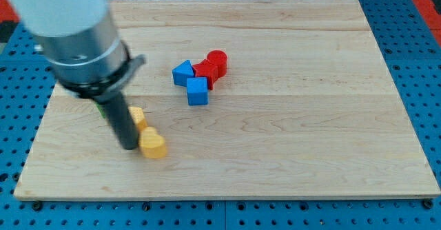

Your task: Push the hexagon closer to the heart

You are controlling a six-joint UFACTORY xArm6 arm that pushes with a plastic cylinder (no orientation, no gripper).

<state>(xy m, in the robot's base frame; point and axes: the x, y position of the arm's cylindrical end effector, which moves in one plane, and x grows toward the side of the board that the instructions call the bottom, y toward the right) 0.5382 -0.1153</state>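
A yellow heart [154, 145] lies at the board's lower left. A yellow hexagon [138, 116] lies just above and left of it, partly hidden by my rod. My tip [129, 147] rests on the board right at the heart's left side, below the hexagon. The rod's shaft runs along the hexagon's left edge. I cannot tell whether the tip touches either block.
Near the board's middle is a tight cluster: a blue triangle [182, 72], a blue cube [197, 91], a red block [204, 70] and a red cylinder [218, 60]. A sliver of a green block [102, 110] shows behind the rod. The wooden board [310, 133] lies on a blue pegboard.
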